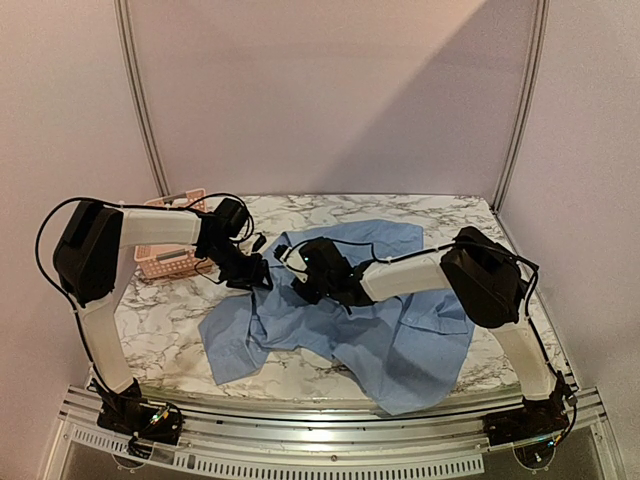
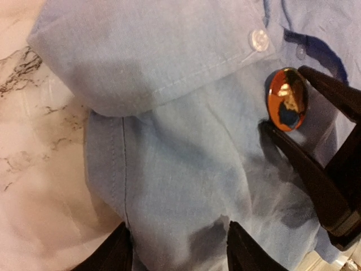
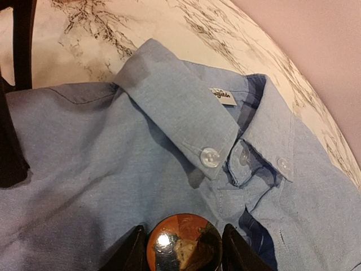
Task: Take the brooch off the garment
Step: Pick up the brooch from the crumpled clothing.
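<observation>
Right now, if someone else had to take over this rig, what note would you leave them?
Left end effector: open, fingers apart with flat shirt cloth between them, near the collar.
Right end effector: closing on the brooch, one finger at each side of its rim.
Things: the shirt lies rumpled on the table; the brooch sits on the shirt front just below the collar.
Done: brooch reached.
Left: pull it free of the cloth; it is not off yet.
</observation>
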Robot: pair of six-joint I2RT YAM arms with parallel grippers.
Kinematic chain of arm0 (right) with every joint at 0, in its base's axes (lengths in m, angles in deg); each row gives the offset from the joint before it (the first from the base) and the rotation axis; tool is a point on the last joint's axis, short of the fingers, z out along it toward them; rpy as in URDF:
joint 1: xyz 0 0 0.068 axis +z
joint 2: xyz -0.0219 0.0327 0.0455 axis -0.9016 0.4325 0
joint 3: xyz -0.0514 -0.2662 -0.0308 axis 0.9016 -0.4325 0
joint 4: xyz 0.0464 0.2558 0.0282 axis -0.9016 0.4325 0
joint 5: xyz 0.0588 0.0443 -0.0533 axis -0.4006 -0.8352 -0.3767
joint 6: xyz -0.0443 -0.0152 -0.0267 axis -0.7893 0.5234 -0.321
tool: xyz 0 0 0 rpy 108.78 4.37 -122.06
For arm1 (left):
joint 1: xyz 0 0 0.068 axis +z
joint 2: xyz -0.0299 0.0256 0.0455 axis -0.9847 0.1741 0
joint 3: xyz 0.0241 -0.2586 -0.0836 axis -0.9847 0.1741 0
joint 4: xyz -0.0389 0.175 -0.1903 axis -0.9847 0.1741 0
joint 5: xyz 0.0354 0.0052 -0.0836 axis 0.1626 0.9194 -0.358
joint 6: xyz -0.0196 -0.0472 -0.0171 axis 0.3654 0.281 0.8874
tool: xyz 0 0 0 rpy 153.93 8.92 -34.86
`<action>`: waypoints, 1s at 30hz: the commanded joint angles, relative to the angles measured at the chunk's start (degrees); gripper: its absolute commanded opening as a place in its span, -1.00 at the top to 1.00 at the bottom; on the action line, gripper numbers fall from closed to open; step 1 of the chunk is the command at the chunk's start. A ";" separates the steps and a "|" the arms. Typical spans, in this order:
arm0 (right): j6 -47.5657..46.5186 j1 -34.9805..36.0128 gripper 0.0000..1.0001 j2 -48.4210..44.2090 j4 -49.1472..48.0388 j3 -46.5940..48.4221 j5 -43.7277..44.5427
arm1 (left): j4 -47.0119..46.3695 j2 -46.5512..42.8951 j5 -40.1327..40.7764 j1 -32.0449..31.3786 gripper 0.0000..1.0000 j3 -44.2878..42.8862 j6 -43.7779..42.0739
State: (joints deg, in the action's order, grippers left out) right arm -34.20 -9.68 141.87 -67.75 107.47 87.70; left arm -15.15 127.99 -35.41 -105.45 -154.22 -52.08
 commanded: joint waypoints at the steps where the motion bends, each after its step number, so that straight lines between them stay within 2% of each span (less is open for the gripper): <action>1: -1.00 0.06 0.11 0.12 3.53 -0.46 0.33 | -0.64 -1.39 -0.54 0.55 -0.14 -0.64 -0.30; 4: 0.29 -0.19 0.14 1.03 4.62 -0.14 0.33 | -0.78 -1.65 -0.61 0.50 -0.14 -0.60 -0.31; 7: 2.35 -0.42 0.34 0.69 4.21 -0.70 0.23 | -0.95 -2.14 -0.71 0.53 -0.14 -0.60 -0.27; 11: 9.11 -2.72 0.37 -2.38 4.15 -1.86 -8.52 | -1.98 -3.19 -1.89 0.53 -0.14 -0.23 -0.42; 13: 14.00 -4.50 0.33 -4.67 3.67 -3.10 -16.23 | -2.18 -3.77 -2.39 0.56 -0.14 -0.08 -0.66; 15: 18.59 -6.28 0.20 -6.97 2.86 -4.37 -24.16 | -2.67 -4.44 -2.94 0.49 -0.14 0.18 -0.76; 18: 24.60 -8.91 0.00 -9.86 1.71 -6.09 -31.16 | -3.11 -5.44 -3.25 0.54 -0.14 0.37 -0.88; 21: 28.83 -11.40 -0.09 -12.75 -0.25 -8.25 -35.27 | -3.16 -5.90 -3.35 0.53 -0.14 0.50 -0.82; 24: 28.78 -11.68 -0.18 -14.37 -0.33 -9.10 -35.32 | -3.08 -5.91 -3.35 0.60 -0.14 0.42 -0.67; 27: 23.53 -10.18 -0.25 -15.08 1.60 -8.99 -33.27 | -2.93 -6.00 -3.20 0.60 -0.14 0.33 -0.57; 30: 17.33 -8.07 -0.22 -14.66 4.17 -7.83 -28.28 | -2.81 -5.91 -3.09 0.58 -0.14 0.25 -0.50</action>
State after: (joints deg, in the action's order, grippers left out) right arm -10.27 -21.39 128.08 -66.99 99.34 56.29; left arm -17.53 123.33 -38.25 -105.45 -154.22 -52.21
